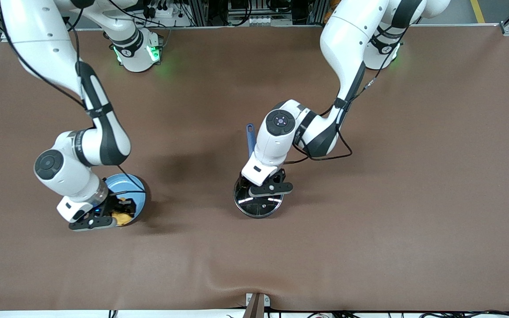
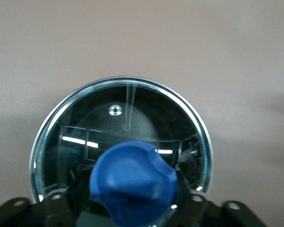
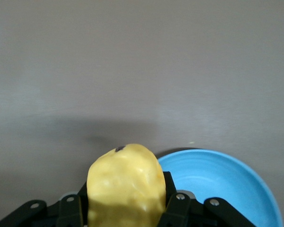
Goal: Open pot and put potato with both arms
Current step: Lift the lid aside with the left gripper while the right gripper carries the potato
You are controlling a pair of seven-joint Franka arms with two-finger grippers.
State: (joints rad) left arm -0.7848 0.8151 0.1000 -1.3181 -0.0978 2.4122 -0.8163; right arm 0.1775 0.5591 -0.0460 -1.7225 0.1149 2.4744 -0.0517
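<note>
The pot stands mid-table, its long blue handle (image 1: 250,138) pointing toward the robots' bases. The round glass lid (image 1: 259,205) sits on it and shows in the left wrist view (image 2: 132,109). My left gripper (image 1: 268,183) is over the pot, closing on the lid's blue knob (image 2: 132,182). My right gripper (image 1: 121,214) is shut on the yellow potato (image 1: 123,217) and holds it just over the edge of the light-blue plate (image 1: 124,183) nearer to the front camera. In the right wrist view the potato (image 3: 125,184) fills the space between the fingers (image 3: 168,189).
The light-blue plate (image 3: 222,184) lies toward the right arm's end of the table. The brown table cloth (image 1: 369,198) has a fold at its front edge by a small bracket (image 1: 256,302).
</note>
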